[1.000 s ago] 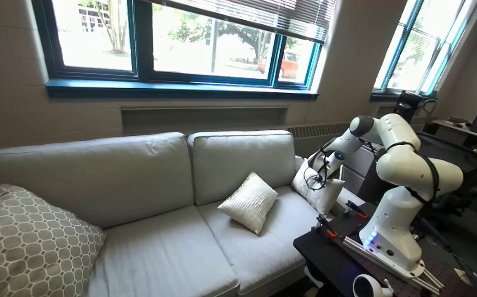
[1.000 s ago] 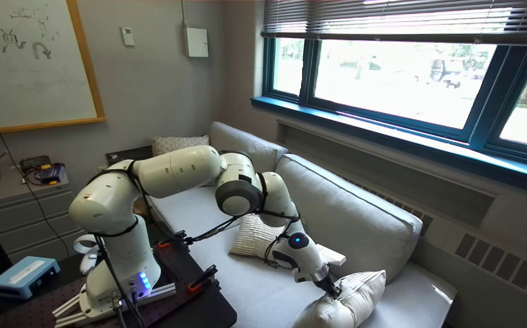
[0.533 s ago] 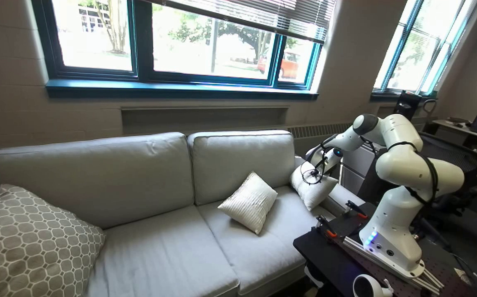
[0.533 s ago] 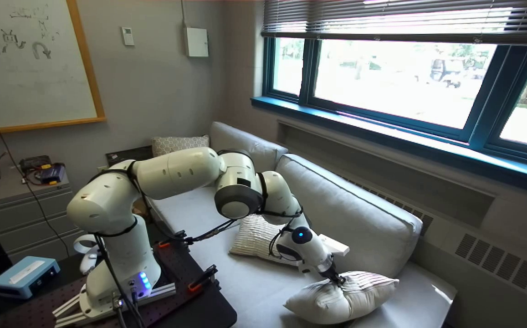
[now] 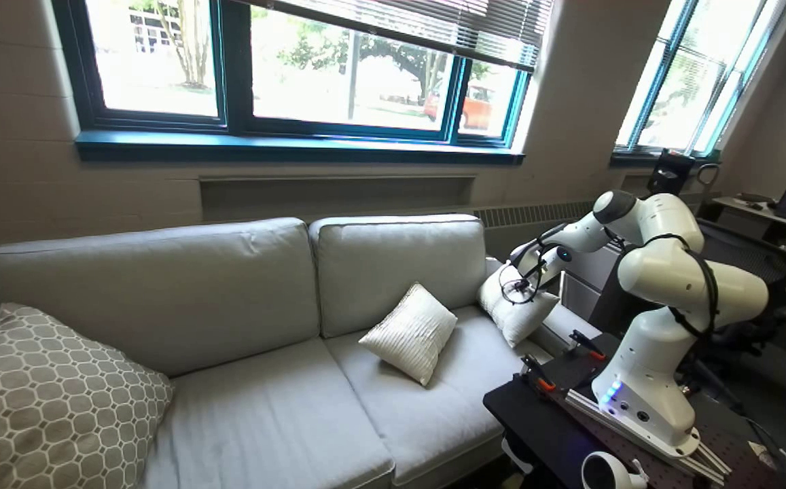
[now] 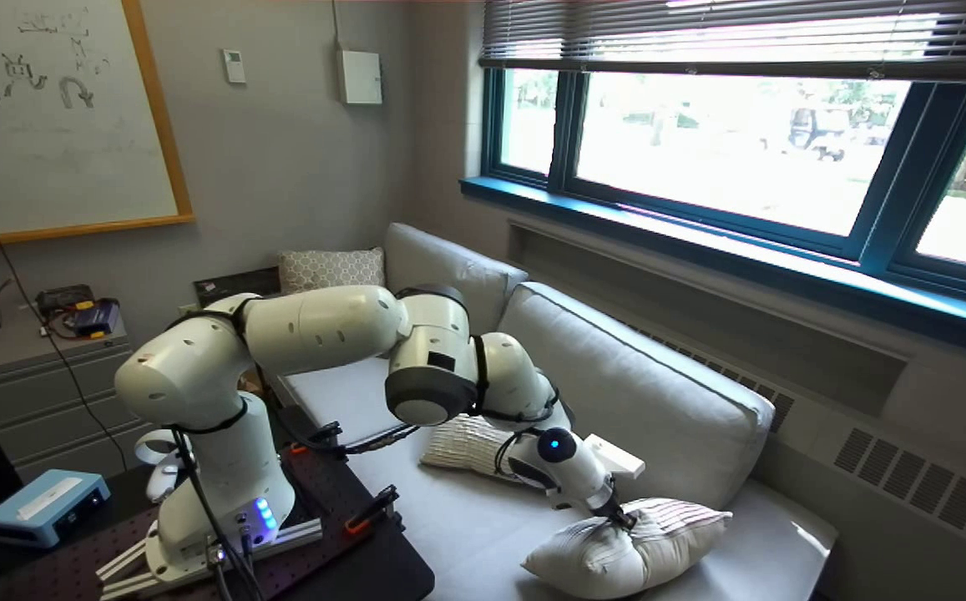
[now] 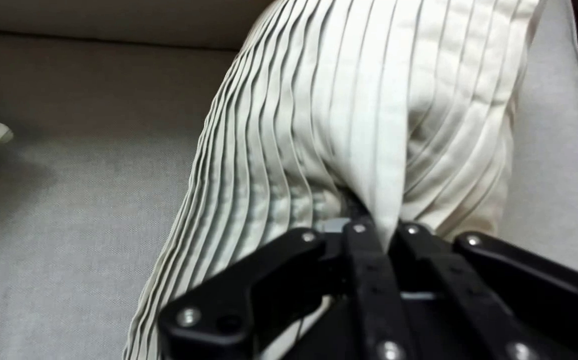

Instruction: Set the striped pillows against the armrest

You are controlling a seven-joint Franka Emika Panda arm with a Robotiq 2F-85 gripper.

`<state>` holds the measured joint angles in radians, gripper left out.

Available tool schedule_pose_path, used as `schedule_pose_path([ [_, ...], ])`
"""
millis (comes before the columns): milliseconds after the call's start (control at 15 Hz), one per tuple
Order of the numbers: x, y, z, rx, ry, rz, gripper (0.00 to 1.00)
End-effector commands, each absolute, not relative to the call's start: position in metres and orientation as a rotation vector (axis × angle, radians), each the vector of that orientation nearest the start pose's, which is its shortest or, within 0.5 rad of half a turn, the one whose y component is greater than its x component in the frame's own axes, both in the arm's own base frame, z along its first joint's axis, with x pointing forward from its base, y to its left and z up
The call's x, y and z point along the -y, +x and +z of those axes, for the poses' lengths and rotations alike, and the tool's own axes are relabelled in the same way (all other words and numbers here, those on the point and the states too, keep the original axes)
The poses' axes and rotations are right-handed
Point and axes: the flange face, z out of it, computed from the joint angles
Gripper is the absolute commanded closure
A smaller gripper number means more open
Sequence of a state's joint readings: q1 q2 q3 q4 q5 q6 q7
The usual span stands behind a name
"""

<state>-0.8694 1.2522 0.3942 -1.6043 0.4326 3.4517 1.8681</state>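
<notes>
At the sofa's (image 5: 257, 404) armrest (image 5: 569, 324) end, the claw (image 6: 623, 521) pinches one striped pillow (image 5: 518, 319), nearly placed, I'd guess; the other striped pillow (image 5: 409, 334) waits.

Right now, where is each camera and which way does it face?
In an exterior view: in front of the sofa, facing its back cushions and the window; arm at right.
In an exterior view: by the sofa end with the gripped striped pillow, facing the room's corner; arm from left past centre.
Wrist view: on the arm, facing that pillow; fingers pinching it show.
In both exterior views: sofa, arm, latticed pillow, both striped pillows.
</notes>
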Motion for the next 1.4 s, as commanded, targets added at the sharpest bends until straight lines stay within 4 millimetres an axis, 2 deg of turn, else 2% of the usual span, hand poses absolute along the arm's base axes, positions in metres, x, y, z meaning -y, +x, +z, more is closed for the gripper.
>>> schedule_pose_path([
  [0,0.386,0.522,-0.023,-2.521,0.058,-0.298,0.99],
  [267,0.405,0.501,-0.039,-2.532,0.085,-0.304,0.99],
  [733,0.447,0.476,-0.034,-2.509,0.140,-0.358,0.98],
  [800,0.451,0.475,-0.032,-2.506,0.144,-0.363,0.69],
  [933,0.458,0.473,-0.028,-2.497,0.150,-0.373,0.63],
  [1333,0.469,0.480,-0.012,-2.473,0.132,-0.412,0.18],
])
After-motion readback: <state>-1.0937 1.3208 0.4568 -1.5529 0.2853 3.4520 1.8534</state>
